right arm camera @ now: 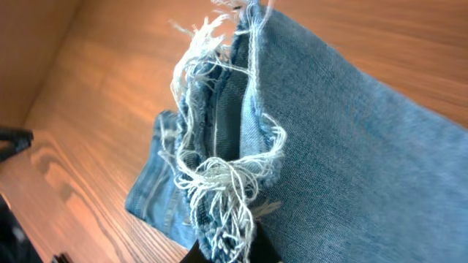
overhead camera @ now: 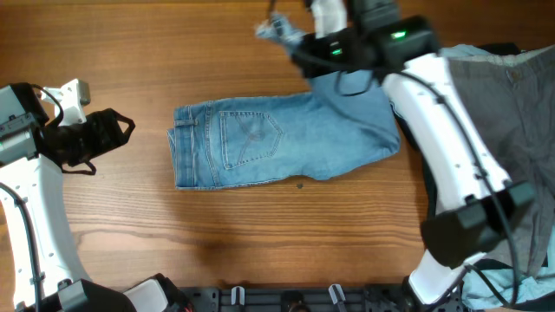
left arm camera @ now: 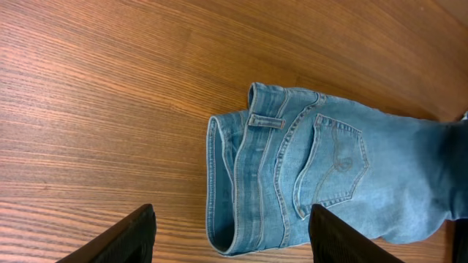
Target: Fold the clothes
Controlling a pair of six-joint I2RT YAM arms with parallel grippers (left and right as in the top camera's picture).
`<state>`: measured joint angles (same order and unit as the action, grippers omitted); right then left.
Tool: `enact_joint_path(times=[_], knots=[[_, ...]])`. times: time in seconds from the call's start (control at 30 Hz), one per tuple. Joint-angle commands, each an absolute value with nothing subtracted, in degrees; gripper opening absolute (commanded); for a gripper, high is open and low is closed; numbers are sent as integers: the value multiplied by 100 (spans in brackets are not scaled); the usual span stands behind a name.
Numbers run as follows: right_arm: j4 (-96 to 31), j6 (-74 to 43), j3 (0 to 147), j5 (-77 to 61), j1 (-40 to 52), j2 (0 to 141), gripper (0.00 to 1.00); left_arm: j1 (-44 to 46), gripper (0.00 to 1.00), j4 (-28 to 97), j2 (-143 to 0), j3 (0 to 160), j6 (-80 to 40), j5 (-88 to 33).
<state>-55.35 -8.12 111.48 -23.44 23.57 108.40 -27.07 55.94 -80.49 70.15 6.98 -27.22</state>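
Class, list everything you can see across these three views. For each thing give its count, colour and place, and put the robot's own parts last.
jeans: one, light blue, lying mid-table, with the frayed hem lifted at the far side.
grey garment: one, grey, at the table's right edge.
pale cloth: one, pale blue, at the near right corner, partly hidden.
table: one, brown wood, under everything.
left hand: one, black, open, left of the jeans and apart from them.
right hand: one, black, shut on the frayed hem, raised.
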Motion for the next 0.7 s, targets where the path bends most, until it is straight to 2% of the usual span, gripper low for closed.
enact_joint_path(times=[0.0, 0.2, 0.33, 0.37, 0.43, 0.47, 0.6, 0.67], knots=[[-5231, -1267, 11087, -2053, 3011, 11408, 4, -2740, 66, 5577, -7929, 7129, 661, -2733], [-4163, -1688, 11087, -2021, 4082, 12140, 5, -2740, 67, 5581, -7929, 7129, 661, -2733], [-4322, -1815, 11063, -1350, 4628, 12333, 5, -2740, 68, 5605, -7929, 7129, 661, -2731], [-4344, -1813, 11006, -1278, 4722, 12357, 9, -2740, 68, 5607, -7929, 7129, 661, -2733], [-4379, -1811, 10838, -1243, 4890, 12357, 38, -2740, 68, 5603, -7929, 7126, 661, -2733], [-4447, -1800, 10822, -1245, 4925, 12357, 45, -2738, 68, 5603, -7929, 7126, 661, -2733], [-4613, -1385, 10827, -1164, 4941, 12355, 53, -2738, 67, 5603, -7929, 7129, 661, -2735], [-4639, -1398, 10831, -976, 4727, 12302, 53, -2738, 67, 5603, -7929, 7126, 661, -2738]])
